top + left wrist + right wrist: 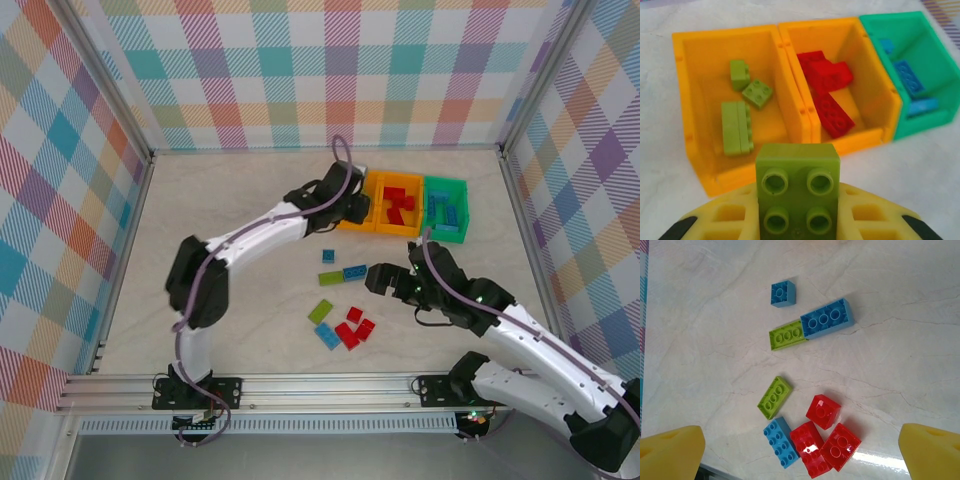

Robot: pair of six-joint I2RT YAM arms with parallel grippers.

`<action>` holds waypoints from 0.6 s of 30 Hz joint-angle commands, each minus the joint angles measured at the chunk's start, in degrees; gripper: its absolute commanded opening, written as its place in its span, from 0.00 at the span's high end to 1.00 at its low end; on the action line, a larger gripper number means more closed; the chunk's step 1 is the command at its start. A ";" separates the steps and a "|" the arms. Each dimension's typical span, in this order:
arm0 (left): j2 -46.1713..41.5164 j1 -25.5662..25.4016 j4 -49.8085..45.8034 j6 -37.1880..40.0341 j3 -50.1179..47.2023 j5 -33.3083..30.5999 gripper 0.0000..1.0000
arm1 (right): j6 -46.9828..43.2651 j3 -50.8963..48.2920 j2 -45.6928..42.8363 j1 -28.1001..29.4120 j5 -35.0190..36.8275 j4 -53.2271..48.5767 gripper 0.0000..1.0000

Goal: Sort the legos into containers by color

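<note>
The left gripper (348, 205) was clamped on a lime green two-by-two brick (797, 172), its studs facing the wrist camera, and held it just short of the near wall of the left orange bin (695, 105). The step in hand looked like delivering this brick. The next move would call for carrying it forward over that rim and opening the jaws so it dropped among the three lime bricks (737, 127) already inside. Joined wall to wall on its right, the middle orange bin (870, 90) held a pile of red bricks (832, 85), and the green bin (922, 125) at the end held blue bricks (910, 77). All three were thin-walled, open-topped rectangular boxes of smooth moulded plastic. On the pale, marble-veined tabletop (900, 365) eight bricks lay unsorted: a small blue square brick (783, 293), a lime bar (787, 335) touching a longer blue brick (827, 319), a second lime bar (774, 397), another blue brick (781, 441) and three red ones (823, 411) bunched together. All were hard and glossy, with crisp edges and round studs. The right gripper (385, 280) hung above them, jaws spread wide and empty, its blunt yellow fingertips (672, 450) framing the red cluster. Sorting seemed well along but unfinished.
</note>
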 commanded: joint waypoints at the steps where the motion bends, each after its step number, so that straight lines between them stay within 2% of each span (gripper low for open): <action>1: 9.90 2.38 -3.12 1.75 12.34 -1.62 0.75 | 1.94 0.87 -2.82 -0.27 1.53 -1.46 0.00; 4: 18.25 3.19 -8.65 1.66 25.35 -0.96 0.71 | 2.53 0.57 -4.27 -0.27 2.13 -1.58 0.00; 7: 21.47 3.45 -9.86 1.09 30.97 -1.23 0.64 | 2.62 0.95 -4.17 -0.29 2.37 -2.33 0.00; 11: 20.12 3.46 -9.09 0.46 31.53 -0.94 0.52 | 2.17 1.82 -3.16 -0.27 2.18 -2.75 0.00; 14: 17.02 3.50 -9.27 -0.28 30.04 0.78 0.50 | 1.66 2.10 -2.20 -0.27 1.94 -2.24 0.00; 18: 8.06 3.50 -7.30 -2.01 21.66 4.45 0.50 | 1.24 2.77 -0.36 -0.31 1.67 -1.70 0.00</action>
